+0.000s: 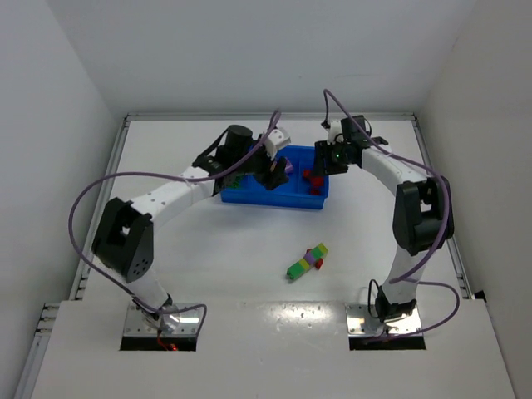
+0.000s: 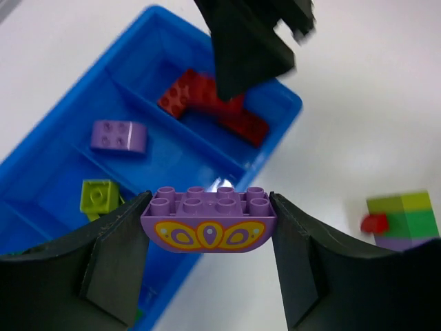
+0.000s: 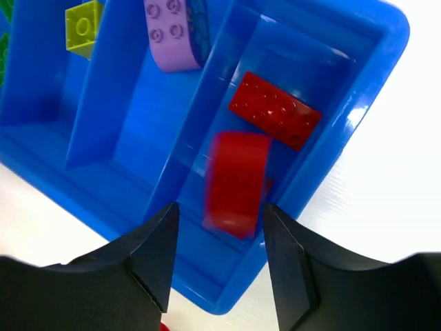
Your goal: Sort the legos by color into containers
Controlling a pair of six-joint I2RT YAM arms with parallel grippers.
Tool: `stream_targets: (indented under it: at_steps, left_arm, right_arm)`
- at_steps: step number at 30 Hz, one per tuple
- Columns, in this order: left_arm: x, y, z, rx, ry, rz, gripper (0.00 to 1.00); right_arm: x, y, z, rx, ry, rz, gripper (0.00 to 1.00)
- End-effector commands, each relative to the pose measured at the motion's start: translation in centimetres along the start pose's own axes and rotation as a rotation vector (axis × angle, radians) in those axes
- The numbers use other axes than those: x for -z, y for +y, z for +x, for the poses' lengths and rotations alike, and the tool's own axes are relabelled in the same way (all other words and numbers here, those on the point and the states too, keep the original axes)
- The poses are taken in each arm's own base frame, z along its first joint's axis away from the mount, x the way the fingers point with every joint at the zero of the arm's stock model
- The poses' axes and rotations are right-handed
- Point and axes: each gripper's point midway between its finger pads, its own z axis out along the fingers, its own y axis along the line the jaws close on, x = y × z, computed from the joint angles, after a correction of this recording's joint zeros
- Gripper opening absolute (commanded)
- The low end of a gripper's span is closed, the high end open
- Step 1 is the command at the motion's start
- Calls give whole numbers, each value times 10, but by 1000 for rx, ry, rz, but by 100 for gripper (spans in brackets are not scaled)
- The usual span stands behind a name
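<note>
Clamp of left end effector (image 2: 209, 222) on purple brick (image 2: 207, 231), right end effector (image 3: 219, 231) apart above blurred red brick (image 3: 236, 181)

A white table (image 1: 249, 241) filled the view. Pale walls (image 1: 249, 50) closed it in at nine, twelve and three o'clock. A metal rail (image 1: 266, 115) ran along its twelve o'clock edge, and a raised white ledge (image 1: 274, 349) lay at six.
</note>
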Motion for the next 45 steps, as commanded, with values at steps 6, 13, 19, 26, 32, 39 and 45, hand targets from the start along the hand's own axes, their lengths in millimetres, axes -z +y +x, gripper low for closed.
stream_targets:
  at_steps: [6,13,19,26,32,39,45]
  left_arm:
    - [-60,47,-9,93,-23,-58,25]
    - [-96,71,12,135,11,-84,33]
    - [-105,80,18,149,41,-138,64]
    - [-91,50,-8,148,-9,-45,100]
    - [-62,32,-15,151,-25,-20,100]
    - [13,-54,-22,137,-87,261,100]
    - [47,-130,43,192,99,515,100]
  right_arm:
    - [6,5,-19,34,-57,-6,57]
    - [44,32,-38,51,-122,-92,58]
    - [72,45,-45,107,-150,-111,60]
    - [88,45,-20,181,-115,-140,62]
    - [109,37,-4,195,-129,-121,62]
    - [135,24,7,219,-162,-51,62]
    - [144,21,16,196,-148,-40,62]
